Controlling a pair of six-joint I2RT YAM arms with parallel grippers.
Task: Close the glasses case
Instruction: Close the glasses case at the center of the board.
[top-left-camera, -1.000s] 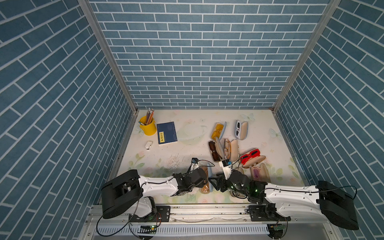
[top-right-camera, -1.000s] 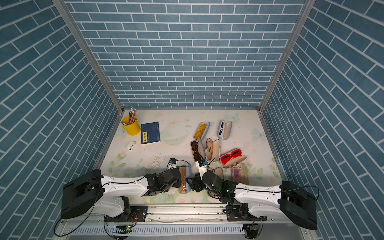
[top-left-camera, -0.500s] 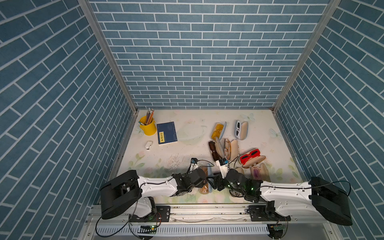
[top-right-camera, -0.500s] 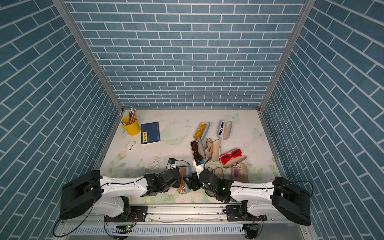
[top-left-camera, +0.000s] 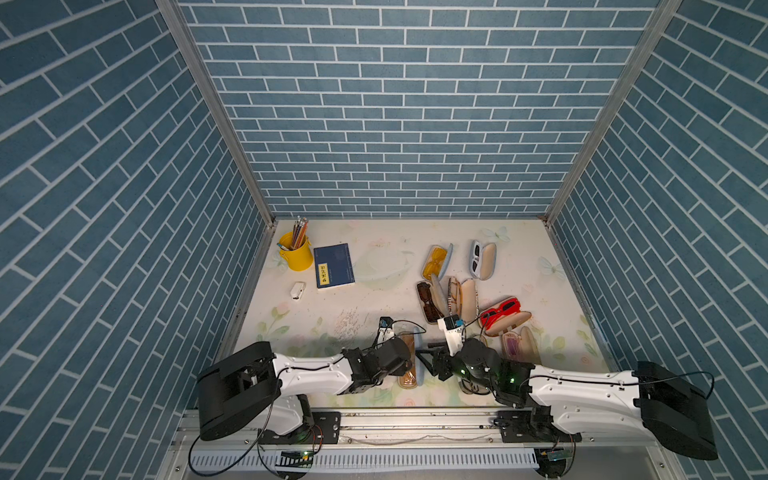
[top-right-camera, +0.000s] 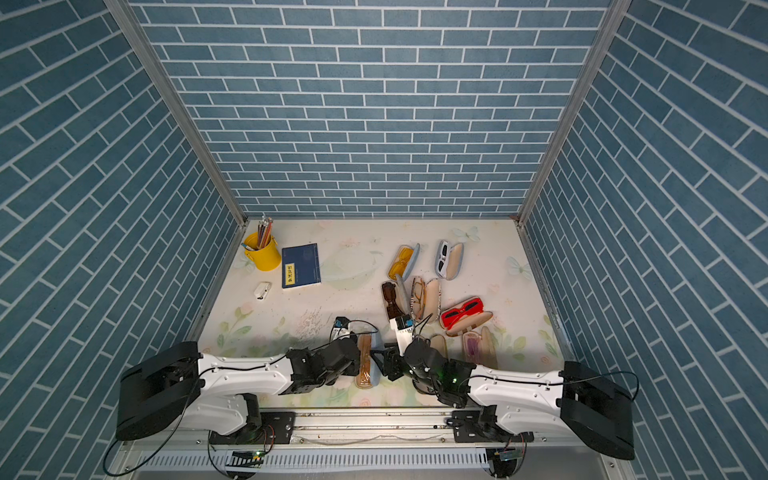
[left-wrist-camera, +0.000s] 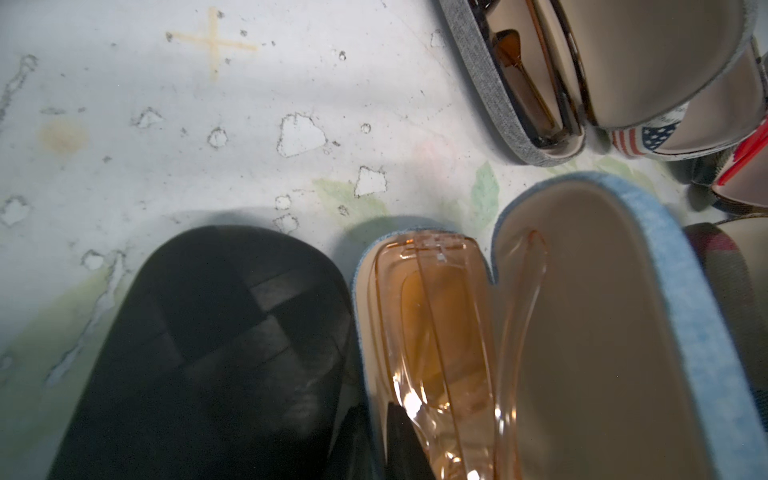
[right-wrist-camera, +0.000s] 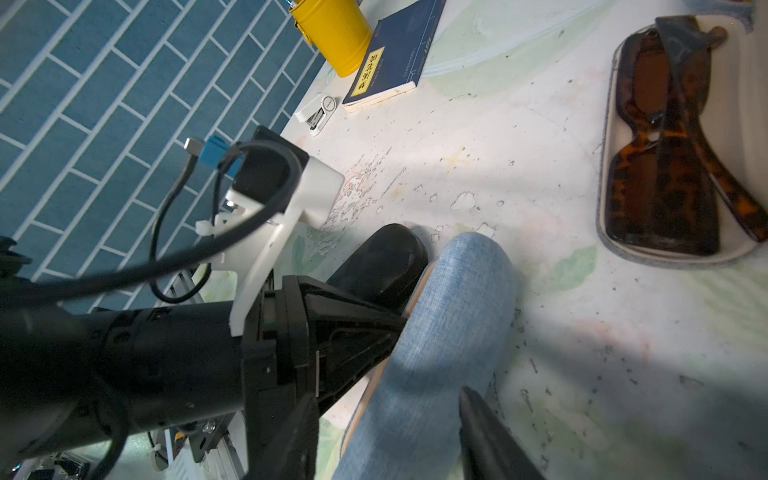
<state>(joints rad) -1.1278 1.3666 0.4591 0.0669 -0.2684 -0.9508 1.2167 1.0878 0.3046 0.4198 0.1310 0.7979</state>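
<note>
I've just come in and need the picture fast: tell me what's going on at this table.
Both arms are at the blue denim glasses case near the front of the table. The left tool pinches the rim of its base, where amber glasses lie. The lid stands raised, so the case is not yet closed. The right tool, jaws apart, sits at the lid's outer side, seemingly placed to push it shut.

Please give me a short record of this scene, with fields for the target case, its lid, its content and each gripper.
target: denim glasses case, near the front edge
lid: raised, not yet shut
content: amber glasses
left gripper: shut on the case's base rim
right gripper: open, at the lid's outer side
</note>
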